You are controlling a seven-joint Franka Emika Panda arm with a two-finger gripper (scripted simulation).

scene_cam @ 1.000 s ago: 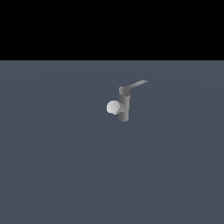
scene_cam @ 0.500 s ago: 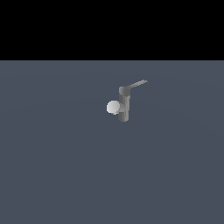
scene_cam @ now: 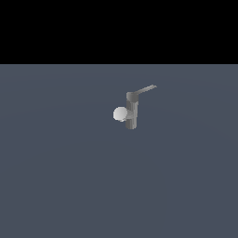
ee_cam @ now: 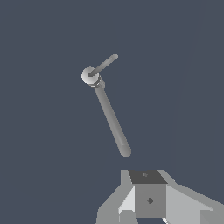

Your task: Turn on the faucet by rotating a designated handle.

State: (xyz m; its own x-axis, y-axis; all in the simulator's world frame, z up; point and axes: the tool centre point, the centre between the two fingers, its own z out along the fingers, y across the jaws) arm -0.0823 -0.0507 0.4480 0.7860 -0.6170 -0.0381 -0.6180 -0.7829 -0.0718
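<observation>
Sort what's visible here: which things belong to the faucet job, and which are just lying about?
Job: faucet; its slanted handle on top.
Not needed: pale ball on the faucet's side; grey floor.

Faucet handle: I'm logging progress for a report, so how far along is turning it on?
Nothing looks done yet: in the exterior view the handle slants out from the top of the faucet with nothing touching it. In hand: only the approach; the wrist view shows the tool apart from the faucet. Left: reach the handle and rotate it.
</observation>
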